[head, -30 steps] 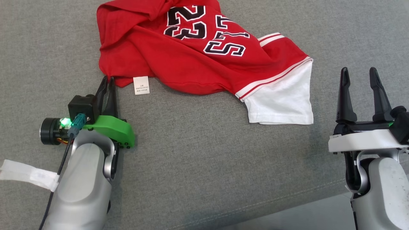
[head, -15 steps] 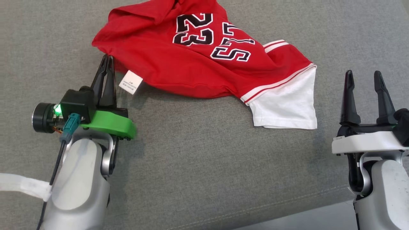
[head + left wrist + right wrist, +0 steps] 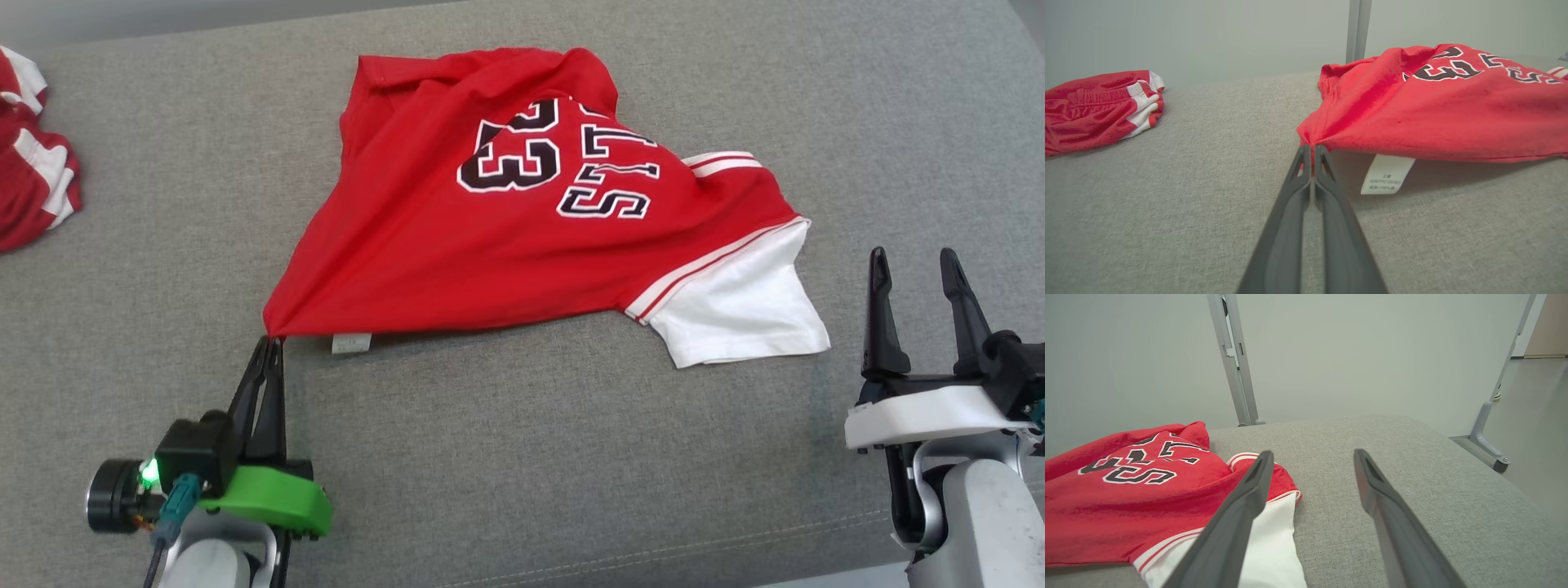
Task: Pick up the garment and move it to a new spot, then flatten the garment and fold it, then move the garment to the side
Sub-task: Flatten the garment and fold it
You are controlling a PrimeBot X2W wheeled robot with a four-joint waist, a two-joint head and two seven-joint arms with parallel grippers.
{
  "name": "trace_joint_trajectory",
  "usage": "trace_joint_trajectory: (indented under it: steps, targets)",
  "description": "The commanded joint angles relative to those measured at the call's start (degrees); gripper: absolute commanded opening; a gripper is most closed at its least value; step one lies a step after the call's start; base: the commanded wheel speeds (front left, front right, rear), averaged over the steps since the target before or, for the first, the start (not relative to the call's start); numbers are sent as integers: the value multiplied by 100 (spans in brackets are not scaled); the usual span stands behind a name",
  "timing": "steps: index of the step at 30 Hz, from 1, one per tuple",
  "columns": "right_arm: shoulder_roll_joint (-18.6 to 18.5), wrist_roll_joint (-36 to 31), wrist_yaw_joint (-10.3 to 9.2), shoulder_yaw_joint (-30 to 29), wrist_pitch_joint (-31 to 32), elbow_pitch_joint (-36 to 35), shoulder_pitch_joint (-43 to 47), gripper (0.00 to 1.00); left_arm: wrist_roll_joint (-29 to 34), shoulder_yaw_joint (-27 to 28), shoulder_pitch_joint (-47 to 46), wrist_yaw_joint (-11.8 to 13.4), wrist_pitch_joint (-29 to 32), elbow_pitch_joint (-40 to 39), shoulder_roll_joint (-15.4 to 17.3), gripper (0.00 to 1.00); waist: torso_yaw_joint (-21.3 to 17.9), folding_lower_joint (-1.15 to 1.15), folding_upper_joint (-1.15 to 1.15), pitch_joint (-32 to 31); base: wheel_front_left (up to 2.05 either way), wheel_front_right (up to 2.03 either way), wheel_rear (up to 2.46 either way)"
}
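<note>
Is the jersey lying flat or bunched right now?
Bunched. The jersey is drawn to a point in the shut left gripper, its far edge folded over, and its label hangs below a lifted hem.

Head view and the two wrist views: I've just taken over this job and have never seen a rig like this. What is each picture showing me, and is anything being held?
All three pictures come from one wheeled robot with two arms. The head view looks down from its head. Each wrist view looks along one arm's two long dark fingers.

A red fabric jersey with black-and-white lettering and a white sleeve lies on the grey fabric cushion. The left end effector is shut on the jersey's near corner, which is raised off the cushion. A white care label hangs beside the grip.

The right end effector is open and holds nothing. It sits beside the white sleeve, apparently not touching it. A second crumpled red-and-white garment lies apart at the far left.
</note>
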Motion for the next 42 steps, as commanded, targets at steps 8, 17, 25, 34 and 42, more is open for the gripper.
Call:
trace_joint_trajectory:
  steps: [8,17,25,34,42]
  targets:
    - [-16,-48,-8,5,-17,110,293,100,-203,186,937,241,23,-101,16,0,192,0,0,-356,0,0,0]
    - [-16,-15,-8,99,-17,214,253,100,-329,152,850,221,-6,269,-198,100,135,0,0,-432,0,0,0]
    - [-16,4,-8,48,-17,267,271,100,-398,417,873,282,-8,144,-315,100,136,0,0,-485,0,0,0]
    - [-16,-35,-8,96,-17,425,352,100,-267,608,890,148,-2,-124,-449,100,142,0,0,-666,0,0,0]
    - [-16,19,-8,504,-17,410,523,100,-204,623,889,50,-3,-159,-591,100,125,0,0,-983,0,0,0]
